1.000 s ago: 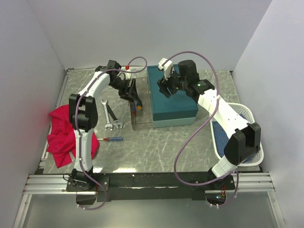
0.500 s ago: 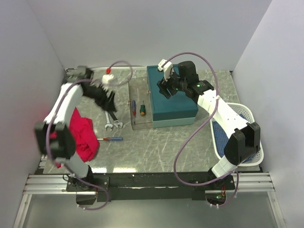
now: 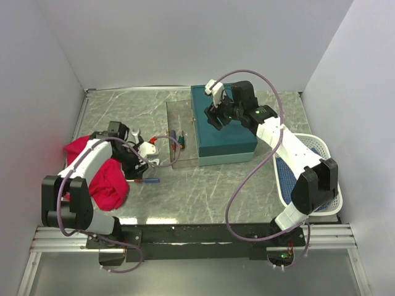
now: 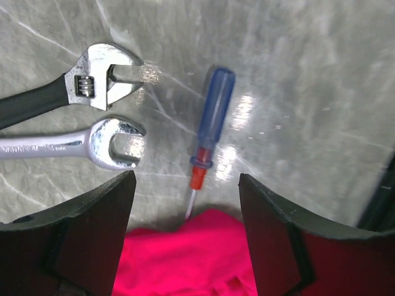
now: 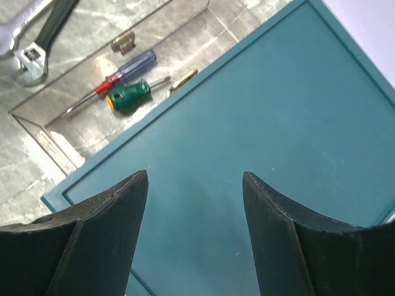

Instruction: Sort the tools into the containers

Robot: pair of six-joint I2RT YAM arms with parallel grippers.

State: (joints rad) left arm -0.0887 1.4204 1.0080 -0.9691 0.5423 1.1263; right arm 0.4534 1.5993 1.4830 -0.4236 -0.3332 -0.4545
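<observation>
My left gripper (image 3: 133, 168) is open and empty, low over the table at the edge of the red cloth (image 4: 185, 256). Just ahead of its fingers lies a red-and-blue-handled screwdriver (image 4: 213, 120), also seen from above (image 3: 145, 180). To its left lie a black-handled adjustable wrench (image 4: 92, 83) and a silver wrench (image 4: 92, 143). My right gripper (image 3: 214, 116) is open and empty over the teal box (image 5: 259, 154). The box's clear hinged lid (image 3: 182, 154) lies open and holds another red-and-blue screwdriver (image 5: 126, 71) and the stubby orange-and-green screwdriver (image 5: 128, 97). The pliers and hammer are out of view.
The white perforated basket (image 3: 321, 148) with blue lining stands at the right table edge, partly behind my right arm. The red cloth (image 3: 102, 182) is bunched at the left edge under my left arm. White walls close the table on three sides.
My left arm has swung away from the clear lid, leaving the stubby screwdriver in it, and come down to the left over the screwdriver by the red cloth. The right arm has barely moved.
</observation>
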